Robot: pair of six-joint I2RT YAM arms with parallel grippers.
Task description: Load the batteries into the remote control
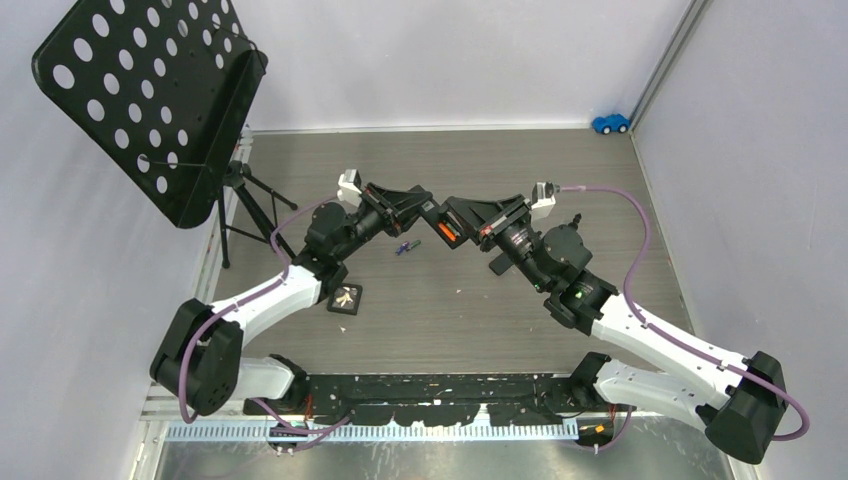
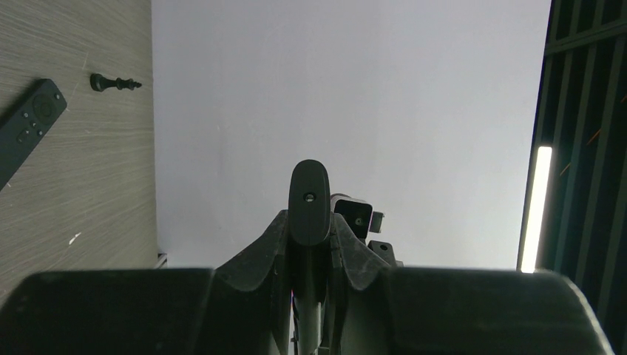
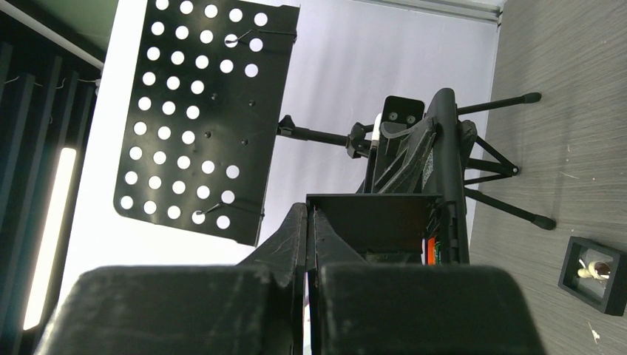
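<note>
2 grippers: close together above table (image 1: 480, 310)
Left gripper (image 2: 309, 238): clamped on remote control (image 2: 309, 194)
Right gripper (image 3: 309, 222): pinched together at remote's open bay
Orange battery (image 3: 431, 250): in bay
Blue battery (image 1: 405, 246): on table

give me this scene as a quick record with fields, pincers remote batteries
left pincer: shut on the remote
right pincer: shut, tips at the remote's open compartment
orange battery: in that compartment
loose battery: on the table
second remote: on the table
</note>
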